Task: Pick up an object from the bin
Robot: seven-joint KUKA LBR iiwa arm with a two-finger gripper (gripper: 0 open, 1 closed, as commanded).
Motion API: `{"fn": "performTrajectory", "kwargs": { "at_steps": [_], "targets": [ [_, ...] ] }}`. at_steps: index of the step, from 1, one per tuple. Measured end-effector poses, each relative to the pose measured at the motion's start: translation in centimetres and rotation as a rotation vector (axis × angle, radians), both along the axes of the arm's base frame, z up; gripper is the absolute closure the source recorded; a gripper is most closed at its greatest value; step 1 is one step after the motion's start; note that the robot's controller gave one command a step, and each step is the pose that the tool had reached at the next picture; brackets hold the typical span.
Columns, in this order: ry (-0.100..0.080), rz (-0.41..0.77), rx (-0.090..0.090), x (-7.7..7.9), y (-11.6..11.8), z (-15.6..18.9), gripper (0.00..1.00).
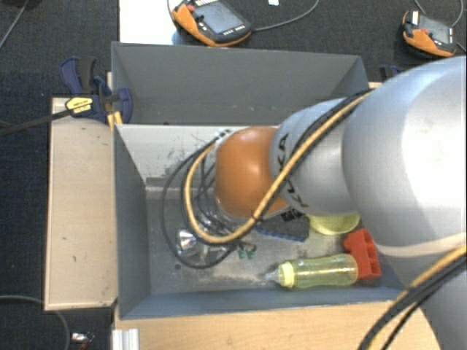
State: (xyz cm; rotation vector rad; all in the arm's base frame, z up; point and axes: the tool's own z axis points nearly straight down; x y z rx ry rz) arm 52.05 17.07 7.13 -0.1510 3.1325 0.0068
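Note:
My gripper (193,240) pokes out under the arm's orange cover, low over the left part of the bin floor. A small green piece (246,251) lies just to its right. A dark blue flat thing (283,230) sits partly under the arm behind it. Along the front wall lies a yellow-green translucent bottle (318,272) on its side, cap to the left. What sits directly under the gripper is hidden by the cover and cables.
A red ridged block (365,254) lies at the bottle's right end. A yellow rounded thing (335,224) peeks out beneath the arm. The arm and its looped cables cover the bin's middle and right.

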Motion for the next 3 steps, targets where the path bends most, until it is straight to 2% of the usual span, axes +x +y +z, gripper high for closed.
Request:
{"fn": "performTrajectory", "kwargs": {
  "at_steps": [2, 3],
  "targets": [
    [-0.003, -0.006, 0.002, 0.0, 0.0, 1.8, 1.00],
    [0.005, -0.008, -0.001, -0.2, -0.1, 4.9, 1.00]
  ]
}}
